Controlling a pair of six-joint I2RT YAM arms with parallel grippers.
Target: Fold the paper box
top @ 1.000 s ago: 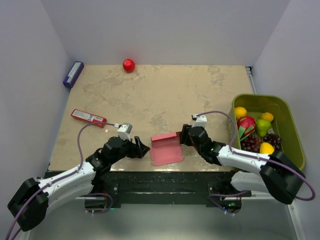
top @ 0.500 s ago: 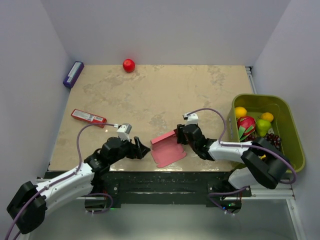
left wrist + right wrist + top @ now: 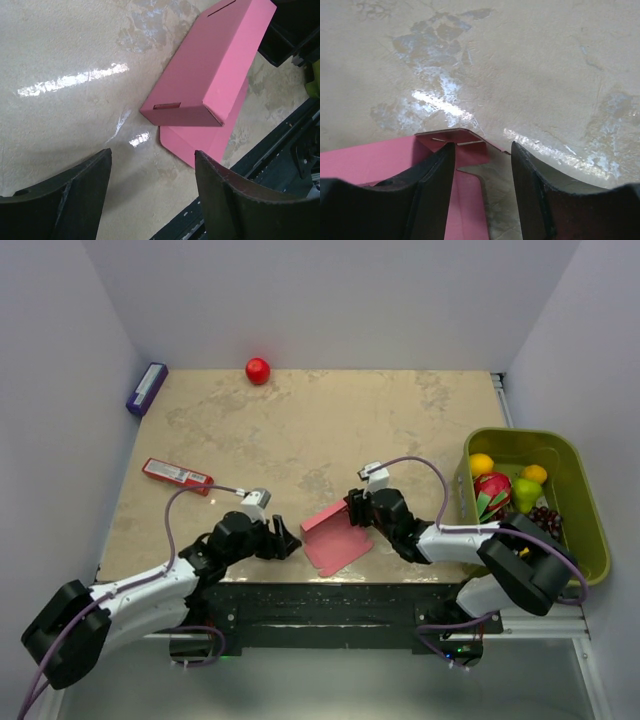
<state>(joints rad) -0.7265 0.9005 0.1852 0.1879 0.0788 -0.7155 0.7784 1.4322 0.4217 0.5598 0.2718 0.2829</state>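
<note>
The pink paper box [image 3: 335, 537] lies near the table's front edge, partly folded. One long panel [image 3: 215, 70] with a slot stands raised, and a flat flap [image 3: 200, 142] rests on the table beneath it. My left gripper [image 3: 287, 541] sits just left of the box, open with only bare table between its fingers [image 3: 152, 151]. My right gripper [image 3: 352, 508] is at the box's far right end, open. A raised end tab [image 3: 465, 150] of the pink card stands between its fingers [image 3: 483, 145], against the left finger [image 3: 432, 190]; I see no pinch.
A red packet [image 3: 177, 474] lies at the left. A purple box [image 3: 146, 388] and a red ball [image 3: 258, 370] sit along the back. A green bin [image 3: 590, 510] of fruit stands on the right. The black table edge [image 3: 330, 592] runs just below the box.
The right gripper has moved left and back at the box's end, and the box has turned a little. The left gripper has barely moved. Both jaws have narrowed slightly.
</note>
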